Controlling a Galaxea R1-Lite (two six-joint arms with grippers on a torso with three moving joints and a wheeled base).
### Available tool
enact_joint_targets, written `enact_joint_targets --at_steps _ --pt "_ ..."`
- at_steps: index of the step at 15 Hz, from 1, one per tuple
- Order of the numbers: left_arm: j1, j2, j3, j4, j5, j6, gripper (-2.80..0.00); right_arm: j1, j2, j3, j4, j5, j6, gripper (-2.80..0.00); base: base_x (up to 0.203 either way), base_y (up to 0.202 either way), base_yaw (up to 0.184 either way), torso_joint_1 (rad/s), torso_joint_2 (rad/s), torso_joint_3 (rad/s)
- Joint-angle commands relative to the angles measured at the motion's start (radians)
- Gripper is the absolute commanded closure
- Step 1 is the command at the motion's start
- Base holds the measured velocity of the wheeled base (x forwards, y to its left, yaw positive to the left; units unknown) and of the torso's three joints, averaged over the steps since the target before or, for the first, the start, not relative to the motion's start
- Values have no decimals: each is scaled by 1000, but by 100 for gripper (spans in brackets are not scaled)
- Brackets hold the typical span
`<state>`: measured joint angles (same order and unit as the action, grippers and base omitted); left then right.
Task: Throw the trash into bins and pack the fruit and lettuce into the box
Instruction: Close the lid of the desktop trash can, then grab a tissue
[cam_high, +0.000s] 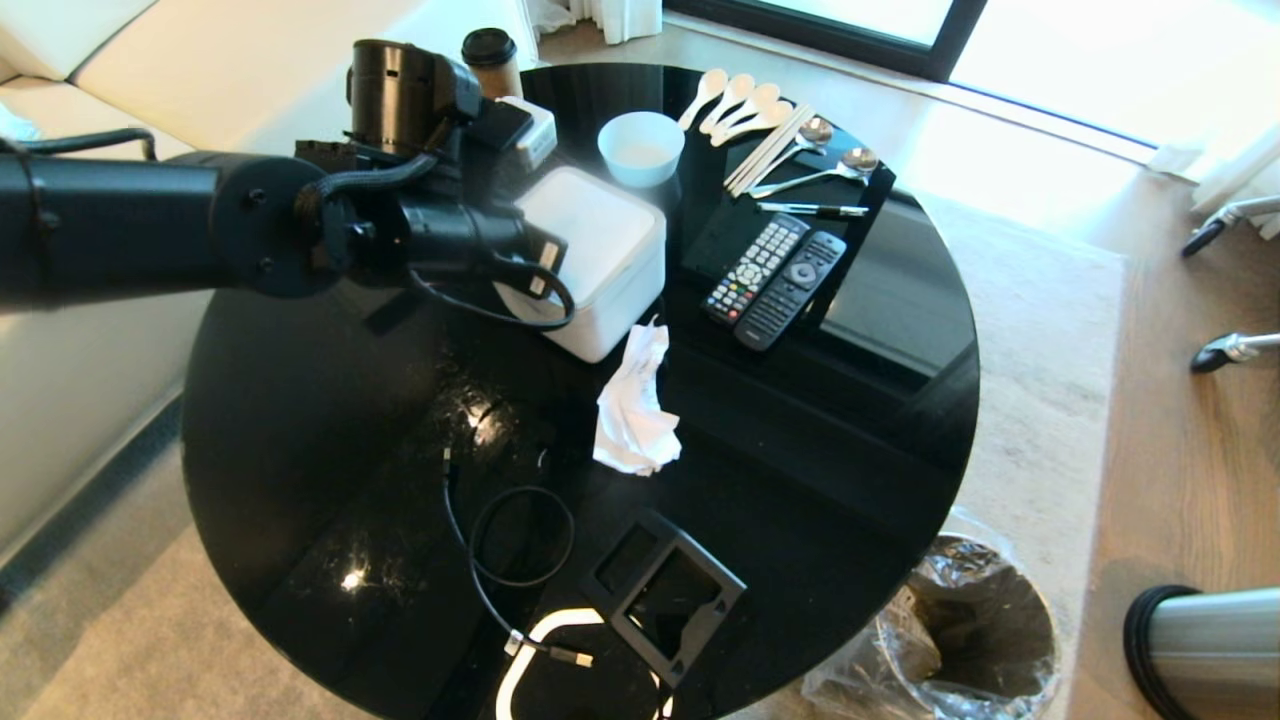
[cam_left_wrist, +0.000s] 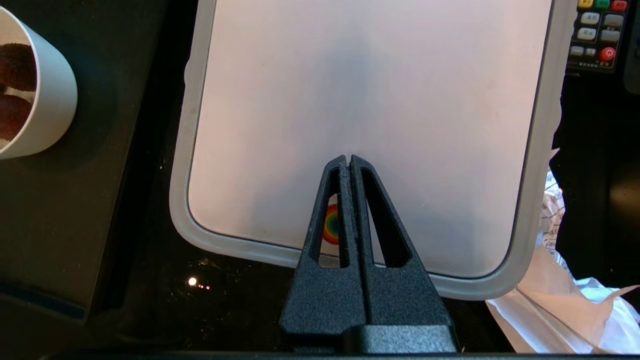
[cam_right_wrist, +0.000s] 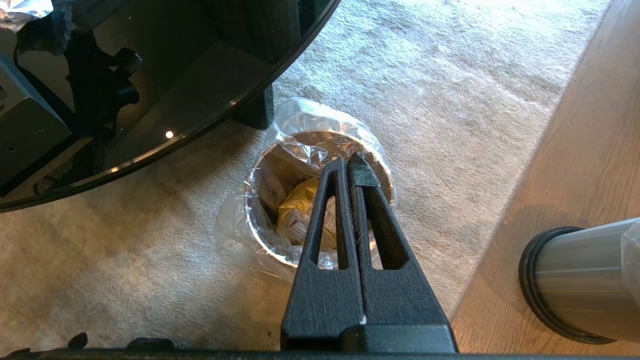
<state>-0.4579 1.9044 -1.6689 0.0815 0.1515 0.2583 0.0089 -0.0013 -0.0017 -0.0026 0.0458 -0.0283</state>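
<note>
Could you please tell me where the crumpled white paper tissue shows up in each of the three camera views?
Head view: the tissue lies mid-table, just in front of the white box.
Left wrist view: the tissue shows at the lower right, beside the box's corner, past the shut left gripper.
Right wrist view: I cannot tell; only a pale scrap shows in the top-left corner.
Shared landmark: the black round table.
</note>
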Motion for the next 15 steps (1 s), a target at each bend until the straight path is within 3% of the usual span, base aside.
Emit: enact_joint_targets --at_steps 1,8,15 --pt "-8 -46 0 -8 0 2 0 0 1 0 -1 0 -1 0 0 0 0 0 0 0" --pt "-15 -213 62 -6 -3 1 0 0 1 0 -1 0 -1 0 0 0 0 0 0 0" --pt "-17 -504 339 -7 -4 -4 0 0 1 0 -1 0 -1 0 0 0 0 0 0 0"
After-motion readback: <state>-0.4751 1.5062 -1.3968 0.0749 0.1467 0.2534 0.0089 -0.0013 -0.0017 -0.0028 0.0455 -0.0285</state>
